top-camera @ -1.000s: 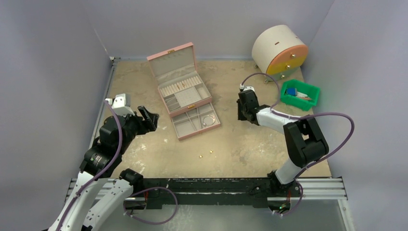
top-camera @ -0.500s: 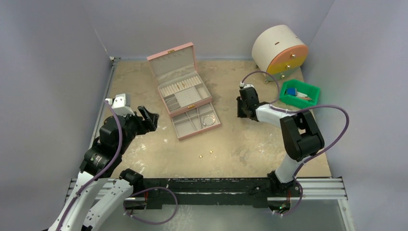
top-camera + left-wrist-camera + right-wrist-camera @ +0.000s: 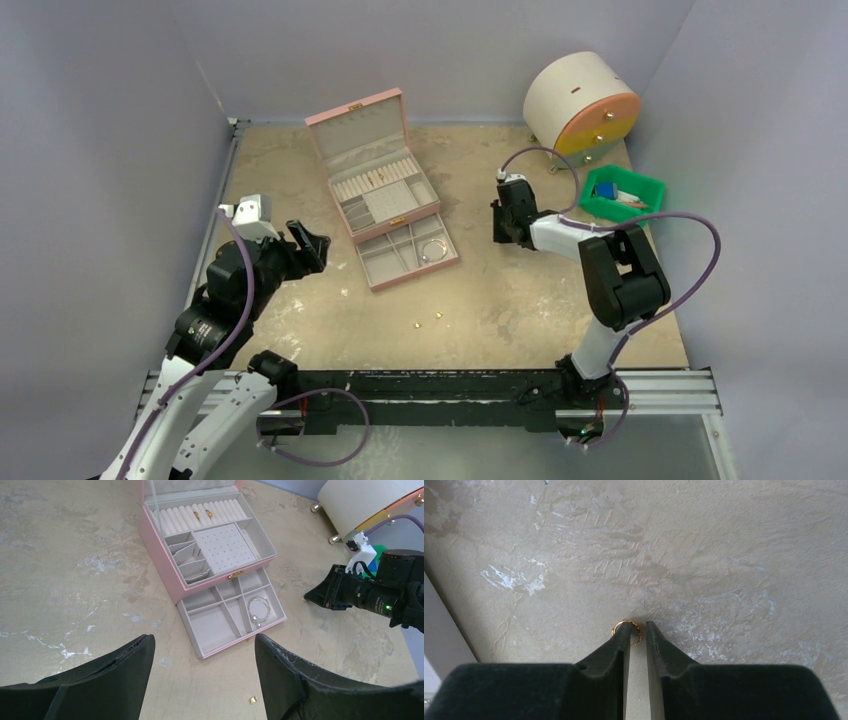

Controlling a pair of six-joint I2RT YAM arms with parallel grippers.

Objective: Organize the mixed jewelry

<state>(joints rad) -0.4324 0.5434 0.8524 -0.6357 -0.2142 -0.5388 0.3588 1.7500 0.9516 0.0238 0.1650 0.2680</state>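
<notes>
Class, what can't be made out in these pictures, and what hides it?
Ring: right wrist view, a fingertip of the right gripper covers part; grip unclear.
Beads: top view, too small for shape.
Bin contents: top view, too small; left wrist view, right arm in front.

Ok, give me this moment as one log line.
right gripper: nearly closed, tips at ring on table | left gripper: open, empty | bracelet: in drawer | two studs: on table
</notes>
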